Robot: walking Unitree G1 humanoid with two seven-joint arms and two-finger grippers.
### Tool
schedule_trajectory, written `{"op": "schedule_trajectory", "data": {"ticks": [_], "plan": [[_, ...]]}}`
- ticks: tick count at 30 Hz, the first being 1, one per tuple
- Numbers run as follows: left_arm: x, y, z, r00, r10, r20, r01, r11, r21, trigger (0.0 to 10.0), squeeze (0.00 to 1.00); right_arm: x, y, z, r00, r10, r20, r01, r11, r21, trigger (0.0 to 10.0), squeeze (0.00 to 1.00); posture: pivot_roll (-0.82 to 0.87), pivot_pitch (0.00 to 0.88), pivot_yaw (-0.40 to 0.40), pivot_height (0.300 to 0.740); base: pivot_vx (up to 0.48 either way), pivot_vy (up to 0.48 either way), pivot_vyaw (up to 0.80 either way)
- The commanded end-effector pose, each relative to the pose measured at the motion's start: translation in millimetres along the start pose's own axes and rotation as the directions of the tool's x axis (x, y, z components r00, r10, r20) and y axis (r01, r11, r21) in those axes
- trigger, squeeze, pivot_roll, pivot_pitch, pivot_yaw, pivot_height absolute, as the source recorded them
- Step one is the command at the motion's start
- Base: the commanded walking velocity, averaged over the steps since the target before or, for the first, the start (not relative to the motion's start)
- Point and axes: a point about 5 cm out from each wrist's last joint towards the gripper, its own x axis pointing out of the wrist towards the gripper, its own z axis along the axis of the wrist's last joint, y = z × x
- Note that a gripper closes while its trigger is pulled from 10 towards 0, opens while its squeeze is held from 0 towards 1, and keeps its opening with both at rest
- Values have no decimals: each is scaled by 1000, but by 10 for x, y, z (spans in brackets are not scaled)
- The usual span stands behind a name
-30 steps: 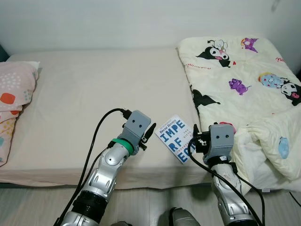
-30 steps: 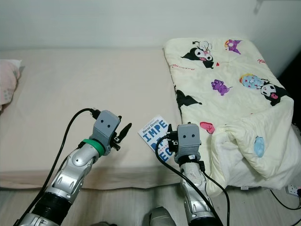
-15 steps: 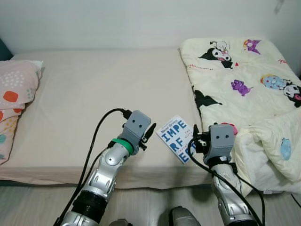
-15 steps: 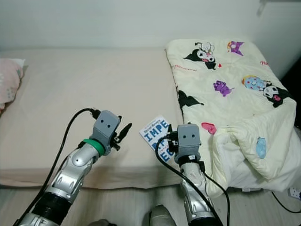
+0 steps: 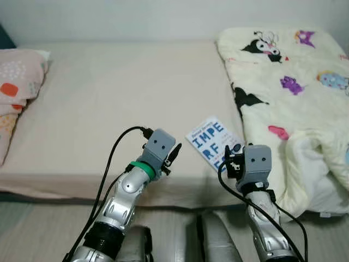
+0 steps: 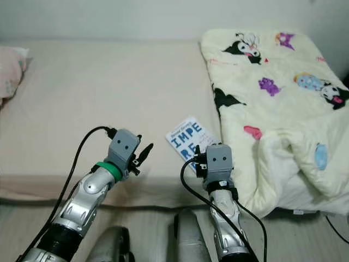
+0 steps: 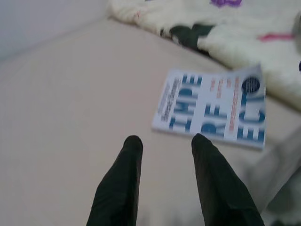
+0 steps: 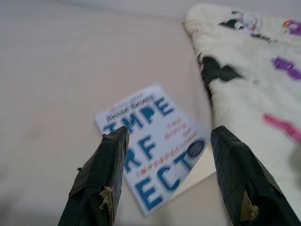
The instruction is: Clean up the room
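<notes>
Book [image 5: 214, 143] lies near the bed [image 5: 109, 103] edge — both grippers, left [image 7: 162, 141] and right [image 8: 164, 136], spread apart before it.

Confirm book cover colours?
White cover with blue lettering on the book; clearest in the right wrist view.

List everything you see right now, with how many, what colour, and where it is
Book: one, white with blue lettering, flat near the bed's front edge, beside the blanket.
Blanket: one, cream with cartoon prints, rumpled over the bed's right side.
Pillow: one, pink with coloured spots, at the bed's left end.
Bed: one, beige sheet, across the scene.
Left gripper: one, black fingers, open, just short of the book.
Right gripper: one, black fingers, open, just in front of the book.
</notes>
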Motion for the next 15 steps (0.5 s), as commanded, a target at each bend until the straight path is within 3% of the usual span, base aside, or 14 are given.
{"op": "schedule_trajectory", "data": {"ticks": [1,9,15], "plan": [[-17,-17,-58,1000,-8,-26,8,1000,0,10000,0,-19,19,-43,1000,7,-19,-7,1000,7,10000,0,-137,38,85,580,0,0,0],[-10,-12,-43,1000,-6,-22,6,1000,-1,10000,0,44,-5,-32,1000,-8,-24,9,999,52,10000,0,-127,52,91,550,0,0,0],[0,-13,-17,1000,-6,-18,6,1000,-2,10000,0,173,-110,-77,994,-66,-83,83,972,220,10000,0,-115,71,92,530,0,0,0]]}}
